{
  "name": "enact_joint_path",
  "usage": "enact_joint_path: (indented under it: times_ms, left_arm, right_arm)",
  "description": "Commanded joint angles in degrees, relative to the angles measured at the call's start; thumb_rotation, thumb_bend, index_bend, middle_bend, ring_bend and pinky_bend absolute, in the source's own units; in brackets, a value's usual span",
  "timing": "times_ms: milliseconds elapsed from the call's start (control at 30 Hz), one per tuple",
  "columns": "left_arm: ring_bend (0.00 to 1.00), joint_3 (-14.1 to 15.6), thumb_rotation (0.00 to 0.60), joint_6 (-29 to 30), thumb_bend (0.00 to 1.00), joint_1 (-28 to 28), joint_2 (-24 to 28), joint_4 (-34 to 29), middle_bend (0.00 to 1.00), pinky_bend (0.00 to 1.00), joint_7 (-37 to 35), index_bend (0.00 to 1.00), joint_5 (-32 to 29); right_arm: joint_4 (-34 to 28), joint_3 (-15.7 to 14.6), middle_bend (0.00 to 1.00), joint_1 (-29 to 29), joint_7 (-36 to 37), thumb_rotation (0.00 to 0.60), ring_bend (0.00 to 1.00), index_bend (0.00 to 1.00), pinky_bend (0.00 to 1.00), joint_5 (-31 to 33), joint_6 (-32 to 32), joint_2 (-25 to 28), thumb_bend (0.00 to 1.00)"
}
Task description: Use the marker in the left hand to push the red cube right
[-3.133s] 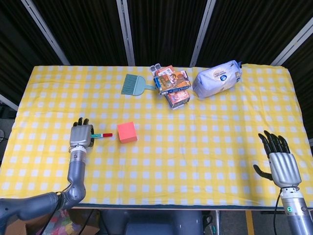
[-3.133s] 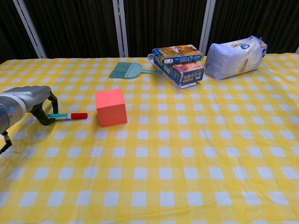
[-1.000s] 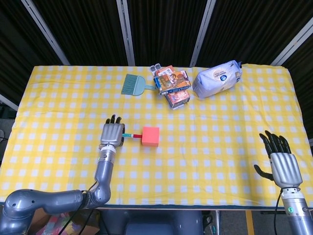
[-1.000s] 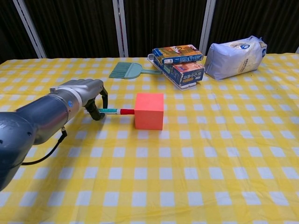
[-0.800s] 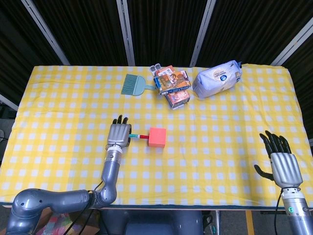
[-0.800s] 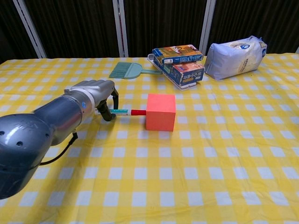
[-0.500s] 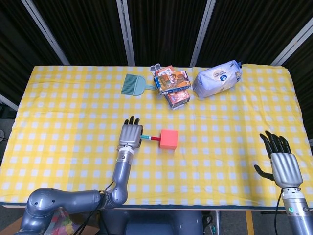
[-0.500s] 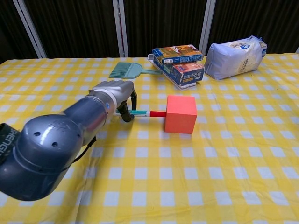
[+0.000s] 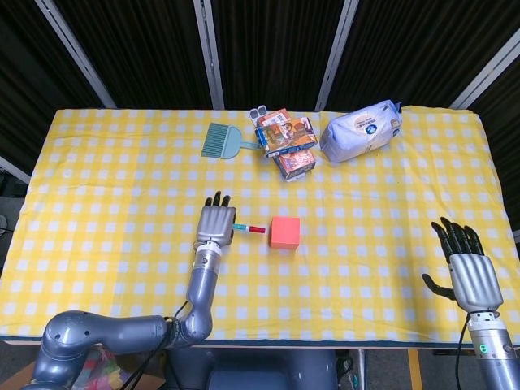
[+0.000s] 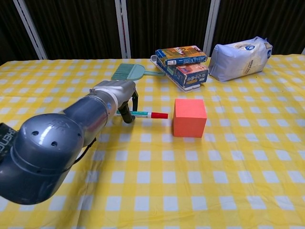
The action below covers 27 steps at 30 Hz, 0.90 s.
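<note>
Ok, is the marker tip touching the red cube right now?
Apart. The chest view shows checked cloth between the marker tip and the red cube; the head view shows a slim gap too.

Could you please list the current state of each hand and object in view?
left hand: grips the marker
marker: held level, red tip just short of the cube
red cube: flat on the tablecloth, untouched
right hand: holds nothing, fingers apart
brush: lying flat
boxes: stacked
white bag: lying on its side

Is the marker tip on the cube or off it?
Off: in the chest view a gap of cloth shows between the marker tip and red cube.
</note>
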Motion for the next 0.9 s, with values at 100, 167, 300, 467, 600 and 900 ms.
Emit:
enact_joint_path:
  times_ms: [100, 167, 300, 467, 600, 900]
  left_arm:
    - [0.02, -0.6, 0.600, -0.6, 0.53, -0.5, -0.4, 0.4, 0.13, 0.14, 0.0, 0.55, -0.6]
    - [0.02, -0.8, 0.600, -1.0, 0.53, -1.1, -1.0, 1.2, 0.13, 0.14, 0.1, 0.55, -0.8]
    - [0.02, -1.4, 0.600, -1.9, 0.53, -2.6, -2.7, 3.2, 0.13, 0.14, 0.0, 0.55, -0.7]
    - [0.02, -2.8, 0.600, -3.2, 0.53, -5.5, -5.5, 6.0, 0.13, 0.14, 0.4, 0.55, -0.7]
    - [0.02, -4.5, 0.600, -3.9, 0.53, -8.3, -7.7, 8.7, 0.13, 0.14, 1.5, 0.55, -1.3]
    - [0.02, -6.9, 0.600, -4.3, 0.53, -12.0, -11.4, 12.4, 0.13, 0.14, 2.6, 0.55, -2.6]
  right_arm:
    - [-0.1, 0.0, 0.00, 0.0, 0.2, 0.600, 0.00, 0.00, 0.00, 0.2, -0.2, 0.0, 0.30]
    - [-0.1, 0.1, 0.00, 0.1, 0.3, 0.600, 0.00, 0.00, 0.00, 0.4, -0.4, 0.1, 0.30]
    - [-0.2, 0.0, 0.00, 0.1, 0.3, 0.600, 0.00, 0.00, 0.00, 0.4, -0.5, 0.2, 0.30]
    - [-0.1, 0.0, 0.00, 0.1, 0.5, 0.600, 0.00, 0.00, 0.00, 0.4, -0.6, 0.4, 0.30]
    - [-0.2, 0.1, 0.00, 0.1, 0.6, 0.600, 0.00, 0.00, 0.00, 0.6, -0.7, 0.4, 0.30]
    - [-0.1, 0.1, 0.00, 0.1, 0.7, 0.600, 0.00, 0.00, 0.00, 0.6, -0.6, 0.5, 0.30]
